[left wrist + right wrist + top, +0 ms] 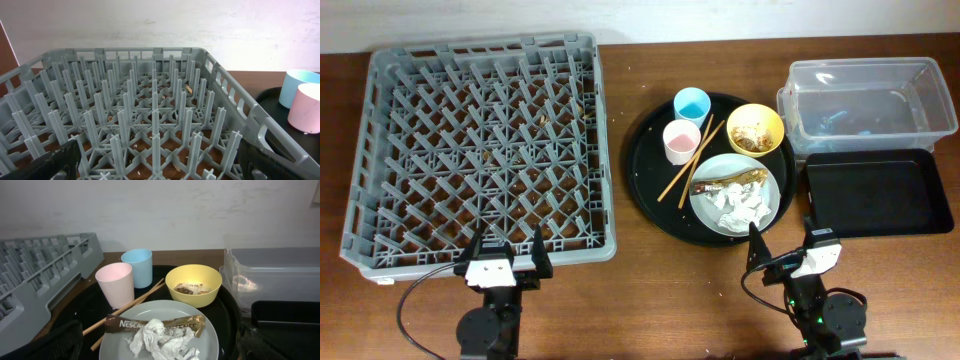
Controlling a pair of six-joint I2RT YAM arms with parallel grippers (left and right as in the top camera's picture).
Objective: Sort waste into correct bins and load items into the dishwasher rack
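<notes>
The grey dishwasher rack lies at the left with nothing loaded. The blue cup, pink cup, chopsticks and yellow bowl holding food leftovers stand on a round black tray. The white plate carries a crumpled napkin and a brown-gold wrapper. My left gripper is open at the rack's near edge. My right gripper is open, just short of the plate.
The round black tray sits between the rack and the bins. The clear tub stands at the far right, with the shallow black tray in front of it. Crumbs lie on the rack's grid.
</notes>
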